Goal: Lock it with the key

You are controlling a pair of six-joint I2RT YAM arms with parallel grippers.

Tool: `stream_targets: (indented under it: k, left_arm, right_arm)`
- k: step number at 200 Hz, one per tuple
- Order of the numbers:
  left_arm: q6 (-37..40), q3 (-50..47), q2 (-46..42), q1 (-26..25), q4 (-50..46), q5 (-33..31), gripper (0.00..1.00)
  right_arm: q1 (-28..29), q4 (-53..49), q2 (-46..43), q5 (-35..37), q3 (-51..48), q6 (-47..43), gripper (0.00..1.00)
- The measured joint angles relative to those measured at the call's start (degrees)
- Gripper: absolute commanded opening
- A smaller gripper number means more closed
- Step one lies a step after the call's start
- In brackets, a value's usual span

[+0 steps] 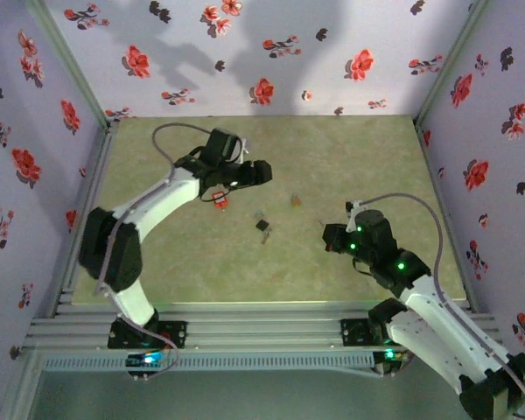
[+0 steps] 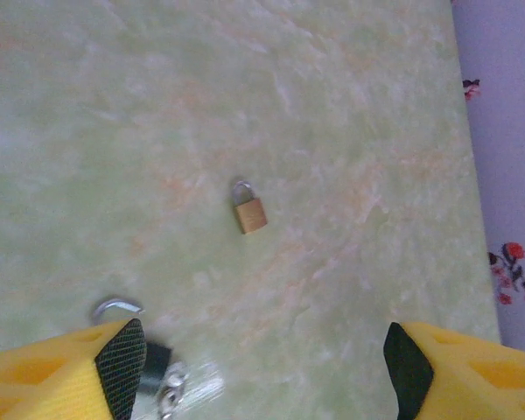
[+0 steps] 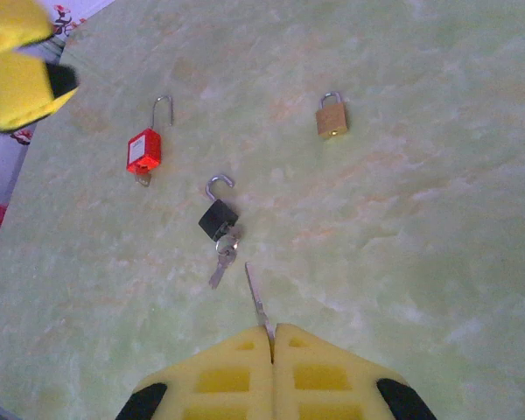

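Key [image 3: 257, 296]: its blade juts from the right pincer [image 3: 273, 337], which is clamped shut on it and aimed at the black padlock [image 3: 219, 219] just ahead on the counter [image 3: 402, 245]. That lock's shackle stands open, with more keys at its base. The left pincer [image 2: 267, 359] hangs wide and empty. Beyond lie the red padlock [image 3: 144, 149] and the brass padlock [image 3: 332, 118]. As I judge it, the key is in hand; inserting it and locking are not yet done.
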Motion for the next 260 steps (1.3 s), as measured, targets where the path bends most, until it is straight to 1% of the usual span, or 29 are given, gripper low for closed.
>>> stream_targets:
  k: [14,18,21,53,59,65,107,136,160,194,222,260]
  left_arm:
    - [1.2,-5.4,-5.4,-0.6,1.0,-3.8,0.81]
    - [1.4,-6.7,-6.6,-0.7,1.2,-4.8,0.89]
    - [1.8,-8.0,-7.9,-0.9,1.5,-5.7,0.9]
    - [3.1,-19.3,-18.0,-1.6,4.6,-12.4,0.93]
    - [3.2,-21.2,-19.7,-1.6,5.2,-13.7,0.98]
    - [3.3,-22.9,-21.2,-1.6,5.9,-14.7,0.99]
    - [3.3,-34.6,-31.6,-1.6,10.8,-22.3,1.0]
    - [3.3,-40.9,-35.6,-1.6,13.5,-27.6,1.0]
    - [3.3,-44.3,-37.1,-1.6,15.1,-31.3,1.0]
    - [3.3,-45.5,-39.1,-1.5,16.5,-35.2,1.0]
    - [3.1,-46.6,-41.1,-1.5,17.8,-36.9,1.0]
    - [3.1,-46.6,-41.2,-1.5,17.9,-37.7,1.0]
  right_arm:
    - [-0.3,0.1,2.2,0.0,1.3,-0.4,0.0]
    - [-0.3,0.2,2.8,0.1,1.7,-0.5,0.0]
    - [-0.4,0.3,3.5,0.2,1.9,-0.6,0.0]
    - [-1.0,0.9,11.8,0.4,6.2,-1.5,0.0]
    - [-1.1,1.0,13.3,0.4,7.0,-1.7,0.0]
    - [-1.2,1.2,14.9,0.5,7.9,-1.9,0.0]
    - [-1.6,2.8,27.8,1.5,14.7,-3.2,0.0]
    - [-1.8,4.4,36.6,1.7,19.4,-3.7,0.0]
    - [-2.3,4.9,43.4,1.7,23.1,-3.9,0.0]
    - [-3.0,4.8,51.5,1.6,28.8,-4.9,0.0]
    - [-4.9,4.8,56.2,0.5,32.4,-5.5,0.0]
    - [-7.8,4.7,61.4,-1.2,34.7,-6.0,0.0]
